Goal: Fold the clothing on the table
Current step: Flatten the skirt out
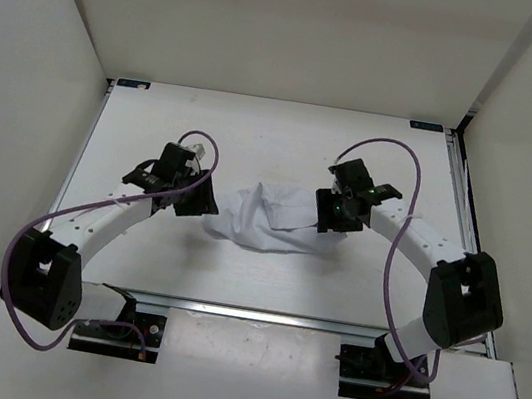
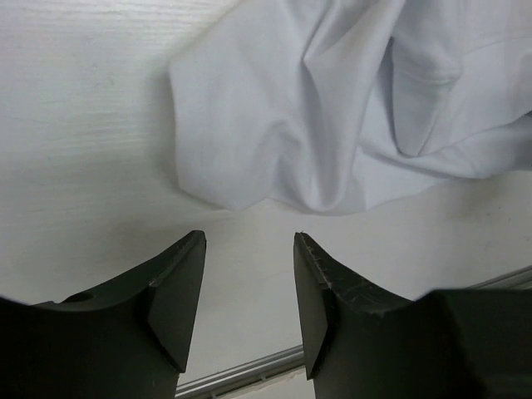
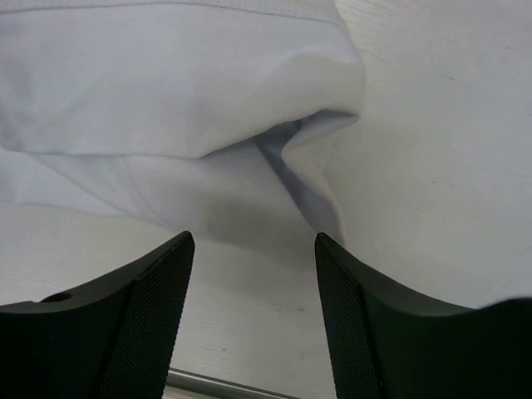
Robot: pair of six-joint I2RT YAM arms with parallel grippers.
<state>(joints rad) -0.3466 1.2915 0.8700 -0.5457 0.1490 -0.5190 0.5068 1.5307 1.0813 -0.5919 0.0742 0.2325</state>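
The clothing (image 1: 264, 223) is lying bunched in the middle of the table (image 1: 286, 137), while the left gripper (image 2: 249, 243) and the right gripper (image 3: 254, 243) are sitting just beside its two ends, both with jaws standing apart and gripping nothing

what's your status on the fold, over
Left gripper open, empty; right gripper open, empty. Clothing bunched and wrinkled on the table between them, unheld. No obstruction seen.
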